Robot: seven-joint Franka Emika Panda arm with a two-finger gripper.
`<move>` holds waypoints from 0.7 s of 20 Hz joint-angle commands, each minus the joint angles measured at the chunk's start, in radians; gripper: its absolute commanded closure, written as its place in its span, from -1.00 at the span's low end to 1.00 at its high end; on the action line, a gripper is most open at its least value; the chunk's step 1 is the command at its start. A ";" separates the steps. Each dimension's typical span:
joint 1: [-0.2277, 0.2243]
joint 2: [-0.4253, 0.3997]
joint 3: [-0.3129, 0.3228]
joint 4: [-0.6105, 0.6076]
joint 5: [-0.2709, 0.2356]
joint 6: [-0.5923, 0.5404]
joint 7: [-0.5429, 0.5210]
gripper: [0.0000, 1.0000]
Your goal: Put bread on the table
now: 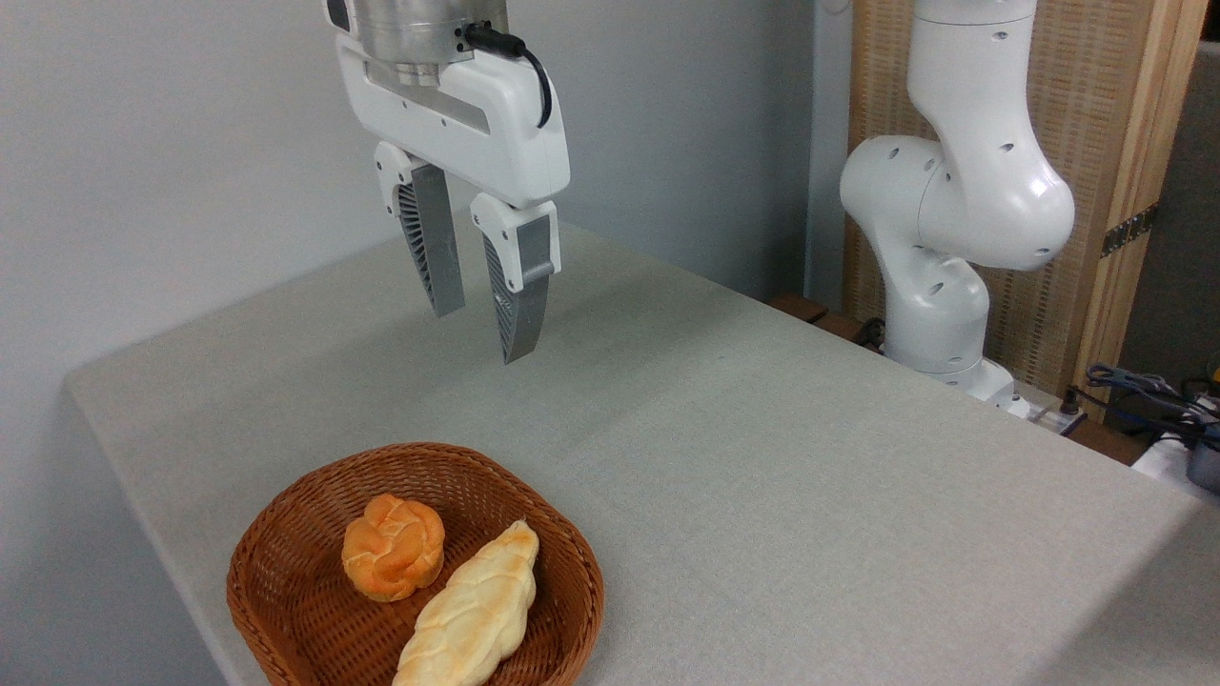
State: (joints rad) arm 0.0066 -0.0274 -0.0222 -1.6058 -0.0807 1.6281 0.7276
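Note:
The bread [393,547], a small round orange-golden bun with a knotted top, lies inside a brown wicker basket [286,534] at the lower left. The table [762,457] is covered in light grey-beige cloth. My gripper [481,333] hangs high above the table, well behind the basket and far from the bun. Its two grey ribbed fingers [518,295] point down with a wide gap between them and hold nothing, so it is open.
A long pale braided loaf [472,610] lies in the basket right of the bun. The white arm base [939,286] stands beyond the table's right far edge. Cables and gear [1153,400] sit at the right. The table's left edge runs close to the basket.

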 commanded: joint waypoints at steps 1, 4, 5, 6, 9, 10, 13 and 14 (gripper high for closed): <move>0.004 -0.008 0.001 0.006 -0.002 -0.022 0.022 -1.00; 0.004 -0.009 0.004 0.000 -0.002 -0.022 0.030 -1.00; 0.004 -0.009 0.004 0.000 -0.002 -0.020 0.030 -1.00; 0.004 -0.009 0.004 0.000 -0.002 -0.022 0.030 -1.00; 0.004 -0.009 0.004 0.000 -0.002 -0.020 0.029 -1.00; 0.004 -0.008 0.004 0.000 -0.002 -0.020 0.029 -1.00; 0.004 -0.002 0.004 0.000 -0.002 -0.010 0.024 -1.00; 0.004 0.000 0.002 -0.003 -0.004 -0.001 0.024 -1.00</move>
State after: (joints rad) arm 0.0069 -0.0275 -0.0214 -1.6064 -0.0807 1.6281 0.7405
